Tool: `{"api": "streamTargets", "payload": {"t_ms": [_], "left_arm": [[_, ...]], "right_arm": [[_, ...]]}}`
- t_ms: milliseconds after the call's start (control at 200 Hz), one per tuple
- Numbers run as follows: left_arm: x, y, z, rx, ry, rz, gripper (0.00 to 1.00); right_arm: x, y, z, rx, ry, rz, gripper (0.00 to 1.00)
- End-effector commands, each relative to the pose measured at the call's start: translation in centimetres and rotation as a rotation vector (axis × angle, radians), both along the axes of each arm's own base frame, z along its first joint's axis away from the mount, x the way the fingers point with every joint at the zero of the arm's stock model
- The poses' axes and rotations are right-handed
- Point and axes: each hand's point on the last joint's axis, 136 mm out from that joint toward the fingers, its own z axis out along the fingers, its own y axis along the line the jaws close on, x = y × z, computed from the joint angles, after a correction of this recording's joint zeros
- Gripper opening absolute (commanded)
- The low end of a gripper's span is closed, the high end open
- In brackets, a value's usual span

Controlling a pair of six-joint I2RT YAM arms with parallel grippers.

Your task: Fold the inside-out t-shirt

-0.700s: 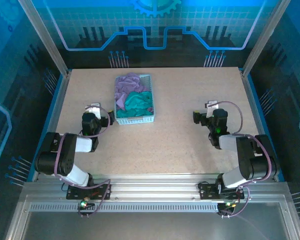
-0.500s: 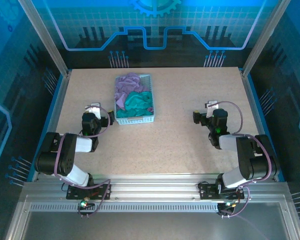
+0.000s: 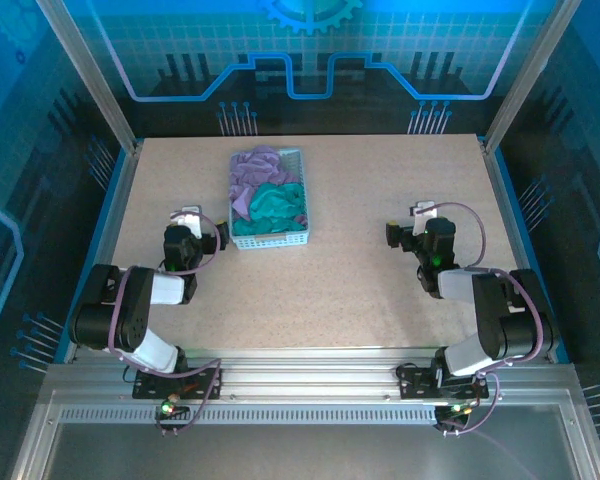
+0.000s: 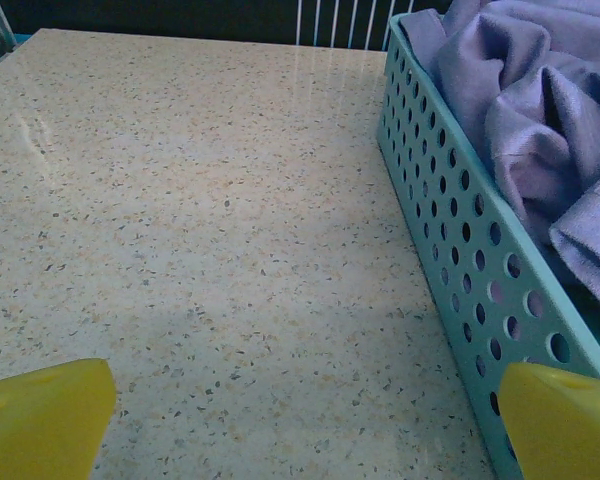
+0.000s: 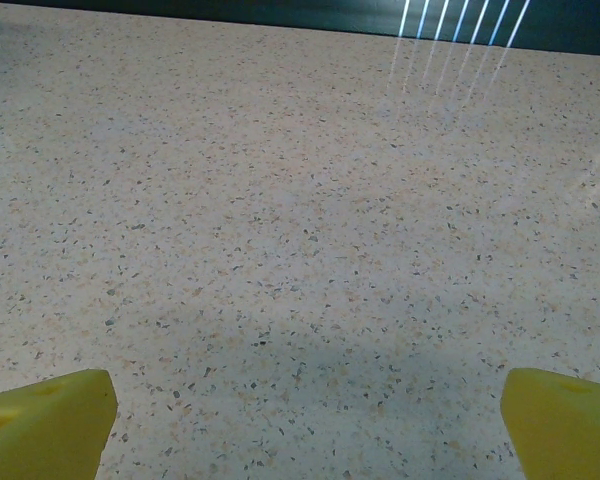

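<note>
A: Where is the t-shirt (image 3: 277,204)?

B: In the basket (image 3: 270,241), bunched up in its near half. The lavender garment (image 3: 253,170) fills the far half and trails down the basket's left side next to the teal cloth.

A: Does the heap have a long axis to line up with?

B: None that I can make out; it is a crumpled lump. The basket itself runs lengthwise away from the arms, so I judge the reach must come down over the rim, not in from the side.

A: Which arm is nearer?

B: The left arm (image 3: 145,295), clearly. The left jaws sit low over the surface (image 3: 360,290), just beside the basket's left wall and close to its near-left corner. From the left wrist, the perforated wall runs up the right of the view, with one yellow pad (image 4: 565,430) right in front of it. So the shirt lies to the right of those jaws and a little farther on, across that wall.

A: And the right arm (image 3: 480,295)?

B: Well apart from the basket, off to its right, with the right jaws looking out over speckled surface.

A: How do the jaws stand?

B: Both pairs are wide apart and hold nothing.

A: So what is the opening move?

B: My guess is that the left jaws lift, cross the wall and drop onto the teal, steering clear of the lavender.
</note>
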Motion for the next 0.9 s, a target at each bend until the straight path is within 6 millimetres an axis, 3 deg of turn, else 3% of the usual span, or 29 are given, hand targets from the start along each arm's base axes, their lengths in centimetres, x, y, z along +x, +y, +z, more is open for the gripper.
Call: {"api": "streamTargets", "payload": {"t_ms": [0, 120, 175, 325, 415, 480, 530, 615, 725, 730, 790, 845, 895], "left_arm": [[0.5, -0.8, 0.6, 0.008, -0.015, -0.044, 0.99], [0.5, -0.8, 0.7, 0.011, -0.019, -0.040, 0.99], [0.4, 0.5, 1.1, 0.017, -0.015, 0.039, 0.99], [-1.3, 3.9, 4.8, 0.011, -0.035, 0.250, 0.99], [-3.0, 5.5, 7.2, -0.102, -0.069, 0.388, 0.99], [-3.6, 5.0, 8.4, -0.197, -0.055, 0.383, 0.99], [-3.5, 3.3, 9.2, -0.270, -0.029, 0.301, 0.99], [-2.5, -2.1, 10.4, -0.412, 0.012, 0.022, 0.99], [-1.4, -8.0, 10.8, -0.509, 0.106, -0.199, 0.99], [-1.4, -8.1, 10.7, -0.508, 0.113, -0.202, 0.99], [-0.9, -8.8, 9.9, -0.505, 0.179, -0.188, 0.99], [-0.5, -7.8, 8.8, -0.506, 0.234, -0.105, 0.99], [-0.3, -7.0, 7.9, -0.483, 0.265, -0.054, 0.99]], "right_arm": [[0.2, 0.1, 0.3, -0.004, -0.021, 0.015, 1.00], [0.2, 0.1, 0.2, -0.004, -0.021, 0.013, 1.00], [0.2, -0.1, 0.4, -0.008, -0.023, -0.002, 1.00], [-0.8, -2.7, 3.2, 0.011, 0.011, -0.166, 1.00], [-2.3, -5.0, 5.2, 0.124, -0.005, -0.302, 1.00], [-3.7, -6.0, 6.8, 0.230, -0.022, -0.365, 1.00], [-4.4, -5.7, 8.1, 0.293, -0.022, -0.349, 1.00], [-4.2, -1.4, 10.3, 0.364, -0.036, -0.138, 0.98], [-4.1, 8.1, 11.6, 0.248, 0.035, 0.199, 0.96], [-4.1, 8.6, 12.3, 0.241, 0.025, 0.215, 0.96], [-4.5, 14.1, 12.2, 0.129, 0.088, 0.371, 0.96], [-4.8, 19.0, 12.0, 0.045, 0.144, 0.509, 0.95], [-5.0, 22.2, 11.6, -0.003, 0.175, 0.586, 0.95]]}}
